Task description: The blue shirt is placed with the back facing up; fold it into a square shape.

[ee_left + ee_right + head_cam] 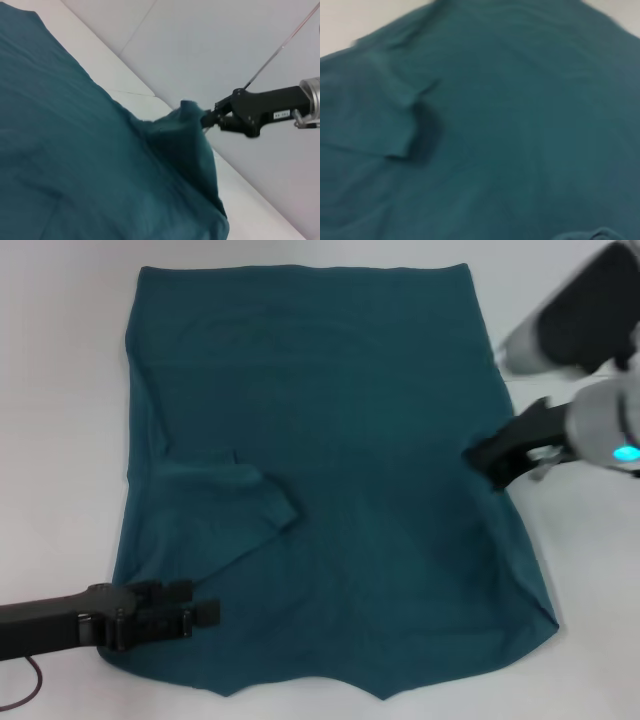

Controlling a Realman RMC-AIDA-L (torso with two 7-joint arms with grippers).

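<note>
You are looking at the blue shirt lying spread on the white table, its long axis running away from the robot. The right gripper is pinching the shirt's right edge near mid-length, so the cloth lies leftward from it, the way a fold would go. The left gripper is sitting low at the near left corner; it is open, not clamping cloth. Only the left wrist view is showing the right gripper's pinch lifting the edge into a peak.
</note>
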